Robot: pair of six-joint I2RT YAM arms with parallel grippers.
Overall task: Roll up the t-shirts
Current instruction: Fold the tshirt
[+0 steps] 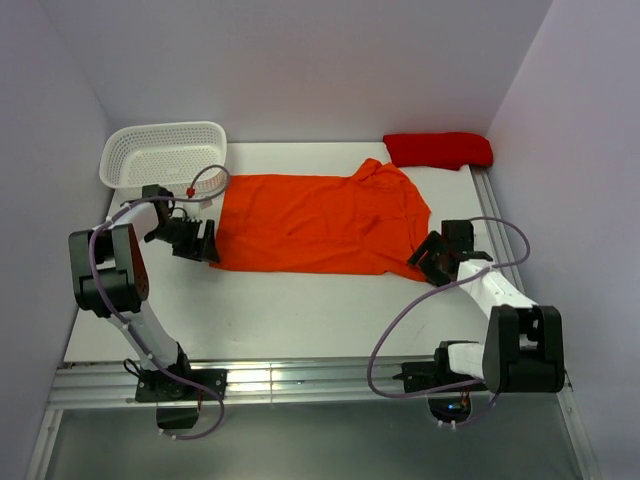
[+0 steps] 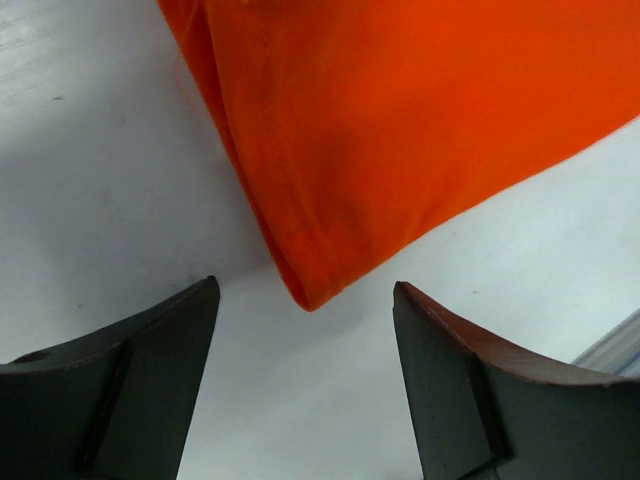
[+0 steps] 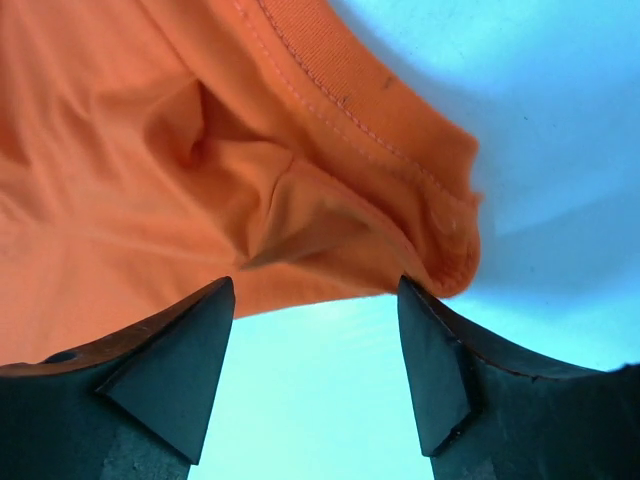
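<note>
Orange t-shirt (image 1: 320,225) lies between left end effector (image 1: 208,243), right end effector (image 1: 425,262); both spread

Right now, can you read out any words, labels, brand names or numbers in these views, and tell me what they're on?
None: no readable text shows in any view.
The orange t-shirt is plain, with no print or tag visible.
The red t-shirt and the white basket carry no legible marking.

Orange t-shirt (image 2: 400,120) cropped in both wrist cams.
</note>
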